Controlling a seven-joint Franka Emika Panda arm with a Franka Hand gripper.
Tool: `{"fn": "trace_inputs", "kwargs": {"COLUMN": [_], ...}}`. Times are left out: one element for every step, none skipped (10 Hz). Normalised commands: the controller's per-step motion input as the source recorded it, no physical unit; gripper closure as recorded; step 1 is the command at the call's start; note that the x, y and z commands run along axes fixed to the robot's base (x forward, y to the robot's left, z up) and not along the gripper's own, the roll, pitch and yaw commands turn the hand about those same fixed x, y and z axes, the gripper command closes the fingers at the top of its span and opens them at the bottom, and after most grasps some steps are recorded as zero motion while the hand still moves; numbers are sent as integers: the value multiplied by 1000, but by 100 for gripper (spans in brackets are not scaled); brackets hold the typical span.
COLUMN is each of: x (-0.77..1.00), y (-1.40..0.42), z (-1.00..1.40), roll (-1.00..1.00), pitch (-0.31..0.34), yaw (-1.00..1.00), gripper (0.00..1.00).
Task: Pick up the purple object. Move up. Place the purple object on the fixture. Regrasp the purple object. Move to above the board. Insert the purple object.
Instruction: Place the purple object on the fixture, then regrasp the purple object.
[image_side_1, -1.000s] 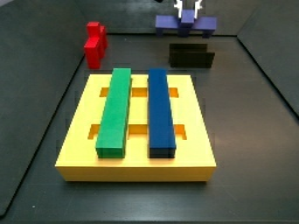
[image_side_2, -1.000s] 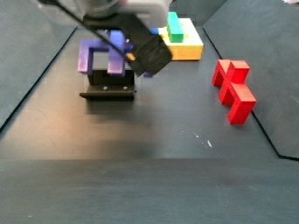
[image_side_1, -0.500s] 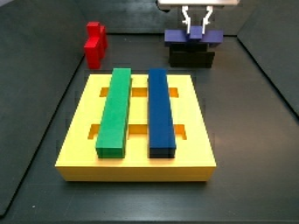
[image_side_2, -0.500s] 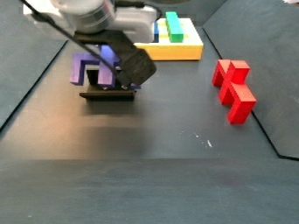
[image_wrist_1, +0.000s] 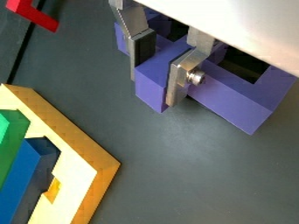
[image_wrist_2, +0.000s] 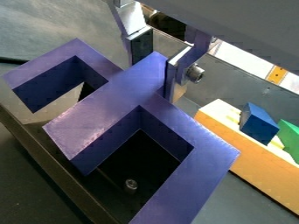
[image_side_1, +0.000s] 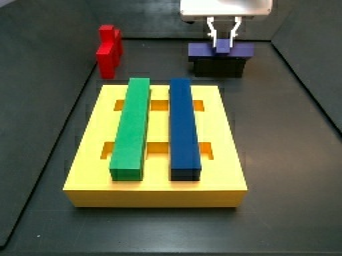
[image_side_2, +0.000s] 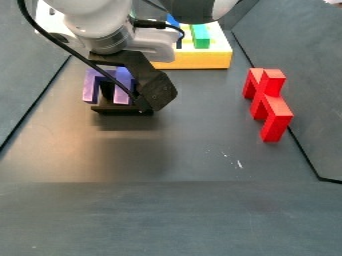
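Board (image_side_1: 156, 175): we see the yellow slab nearest the camera in a side view, and we use it as our landmark. In a wrist view its yellow edge (image_wrist_1: 73, 140) also shows.
Green bar (image_side_1: 130, 125): it lies along the board's top, lengthwise.
Blue bar (image_side_1: 183, 126): it lies on the board just beside the green bar, parallel to it, with a strip of yellow between them.
Fixture (image_side_1: 219, 65): we find the dark bracket on the floor beyond the board's far edge, apart from it. In a side view its base (image_side_2: 122, 108) sits on the floor with the board behind it.
Purple object (image_side_1: 221, 49): it sits on top of the fixture, beyond the board. In a wrist view (image_wrist_2: 131, 109) we see its crossbar and prongs framing dark open pockets; whether it is fully seated we cannot tell.
Gripper (image_side_1: 219, 38): it hangs over the fixture, past the board's far edge. In both wrist views (image_wrist_1: 160, 63) the silver fingers (image_wrist_2: 179, 73) stand either side of the purple object's central stub and press against it.
Red block (image_side_1: 107, 48): it stands on the floor beyond the board's far corner, well apart from the fixture. In a side view (image_side_2: 269, 101) it sits clear of the board.
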Motion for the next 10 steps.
{"fn": "trace_inputs", "kwargs": {"x": [0, 0, -43, 0, 126, 109, 51, 97, 9, 63], "y": [0, 0, -3, -40, -11, 0, 0, 0, 0, 0], "z": [0, 0, 0, 203, 226, 211, 286, 246, 203, 166], "roll": [0, 0, 117, 594, 300, 197, 226, 326, 477, 657], "pitch": [0, 0, 0, 200, 103, 0, -26, -77, -183, -117], "yaw": [0, 0, -9, -3, 0, 0, 54, 111, 123, 106], "gripper": [100, 0, 0, 0, 0, 0, 0, 0, 0, 0]}}
